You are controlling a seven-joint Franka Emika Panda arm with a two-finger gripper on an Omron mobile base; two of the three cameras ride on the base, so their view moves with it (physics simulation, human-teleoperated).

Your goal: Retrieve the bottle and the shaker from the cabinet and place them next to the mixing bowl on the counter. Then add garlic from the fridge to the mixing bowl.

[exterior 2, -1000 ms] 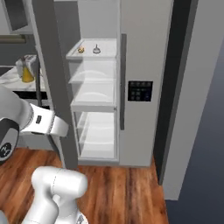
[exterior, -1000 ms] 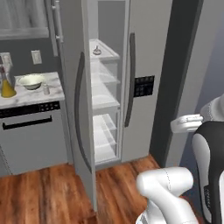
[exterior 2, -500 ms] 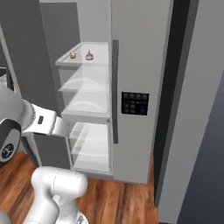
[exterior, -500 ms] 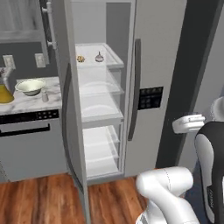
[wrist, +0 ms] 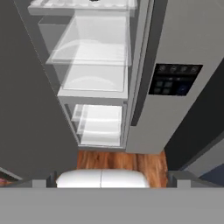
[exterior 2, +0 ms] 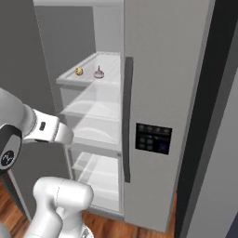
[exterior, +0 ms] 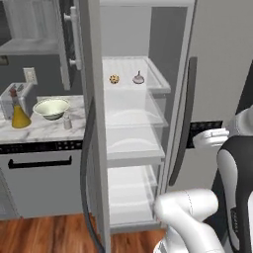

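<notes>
Left base view: fridge (exterior: 143,123) door swung wide, white shelves bare but for the garlic (exterior: 139,78) beside a tan cookie (exterior: 114,79) on the upper shelf. Farther left, on the marble tabletop (exterior: 44,129), bottle (exterior: 19,115), mixing bowl (exterior: 51,107) and shaker (exterior: 67,122) close together, toaster (exterior: 12,98) behind.

Right base view: garlic (exterior 2: 98,73) just right of the cookie (exterior 2: 79,71), same shelf.

Hand view: fingers (wrist: 51,178) spread wide apart, grasping nothing, facing the lower fridge shelves above wooden floor (wrist: 122,160).
</notes>
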